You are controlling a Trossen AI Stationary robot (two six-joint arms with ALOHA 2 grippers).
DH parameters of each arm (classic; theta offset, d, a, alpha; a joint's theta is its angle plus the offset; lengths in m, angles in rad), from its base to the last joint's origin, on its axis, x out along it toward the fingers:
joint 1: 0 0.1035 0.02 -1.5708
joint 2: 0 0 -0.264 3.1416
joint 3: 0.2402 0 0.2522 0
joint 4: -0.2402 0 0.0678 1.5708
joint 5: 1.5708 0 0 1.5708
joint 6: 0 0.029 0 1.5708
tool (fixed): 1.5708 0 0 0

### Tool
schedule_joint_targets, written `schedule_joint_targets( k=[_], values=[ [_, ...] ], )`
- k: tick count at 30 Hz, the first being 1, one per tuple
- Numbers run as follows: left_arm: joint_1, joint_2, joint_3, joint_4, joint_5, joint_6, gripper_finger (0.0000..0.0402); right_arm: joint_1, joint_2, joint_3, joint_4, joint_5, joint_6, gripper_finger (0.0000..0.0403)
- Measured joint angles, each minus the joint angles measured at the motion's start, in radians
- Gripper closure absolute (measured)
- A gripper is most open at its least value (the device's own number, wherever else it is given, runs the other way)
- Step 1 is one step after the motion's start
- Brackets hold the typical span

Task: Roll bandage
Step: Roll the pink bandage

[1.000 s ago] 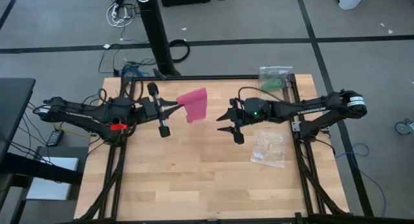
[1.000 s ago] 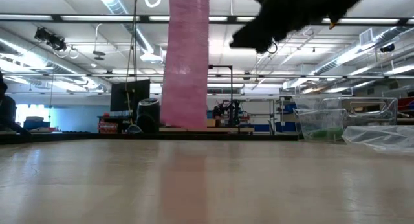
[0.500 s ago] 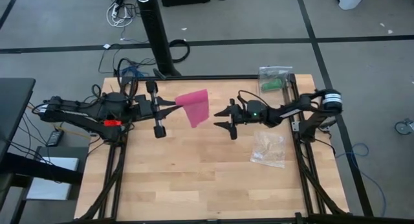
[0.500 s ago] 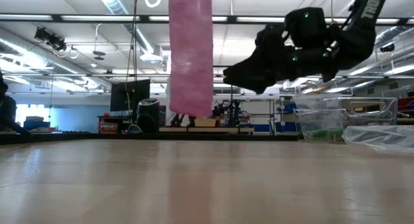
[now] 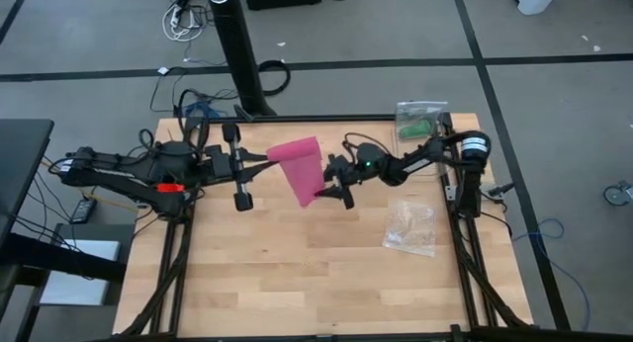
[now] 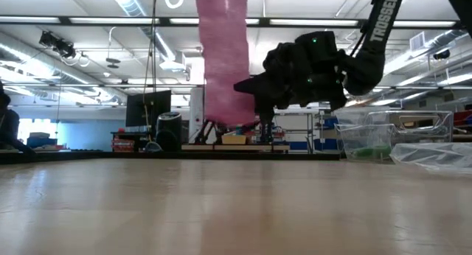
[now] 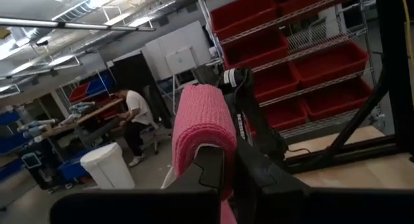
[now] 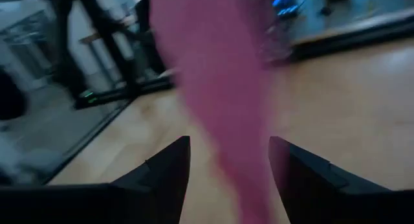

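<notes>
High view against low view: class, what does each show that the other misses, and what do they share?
Only the high view shows the left hand pinching the top edge of the magenta-pink stretchy fabric bandage, plus the whole wooden table. Only the low view shows the bandage's lower end hanging clear of the tabletop. Both show the bandage, the open right hand at its lower end, and the clear crinkly plastic bag.

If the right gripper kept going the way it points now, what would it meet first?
Probably the bandage: it hangs between the open fingers of the right gripper, held up by the left gripper. How near the strip is to the fingers' base is unclear.
</notes>
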Motion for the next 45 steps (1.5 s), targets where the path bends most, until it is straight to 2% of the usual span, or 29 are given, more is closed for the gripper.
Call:
schedule_joint_targets(
  k=[3,7,10,13,15,24,28,32,39,45],
  values=[
    [0.000,-0.015,0.002,0.004,-0.017,0.022,0.0382,0.032,0.037,-0.002,0.020,-0.005,0.012,0.0209],
    [0.000,-0.031,0.000,-0.004,-0.037,0.029,0.0382,0.080,0.051,-0.006,0.027,0.071,0.018,0.0244],
    [0.001,-0.033,0.000,-0.005,-0.053,0.039,0.0382,0.112,0.044,-0.007,0.035,0.134,0.015,0.0297],
    [0.001,-0.033,0.000,-0.018,-0.065,0.042,0.0382,0.147,0.040,-0.006,0.071,0.164,-0.004,0.0372],
    [0.001,-0.034,0.000,-0.027,-0.090,0.046,0.0382,0.169,0.040,-0.006,0.074,0.170,-0.012,0.0392],
    [0.052,-0.035,-0.043,-0.089,-0.244,0.048,0.0382,0.288,0.040,-0.007,0.073,0.164,0.021,0.0398],
    [0.090,-0.035,-0.103,-0.070,-0.260,0.043,0.0382,0.341,0.020,-0.007,0.067,0.167,0.027,0.0400],
    [0.128,-0.035,-0.186,-0.020,-0.259,0.024,0.0382,0.390,-0.056,-0.007,0.043,0.171,0.020,0.0401],
    [0.183,-0.040,-0.374,0.115,-0.165,-0.030,0.0382,0.459,-0.268,0.005,-0.173,0.281,-0.065,0.0401],
    [0.242,-0.036,-0.552,0.288,-0.161,-0.051,0.0382,0.501,-0.405,0.109,-0.461,0.399,-0.144,0.0402]
  ],
)
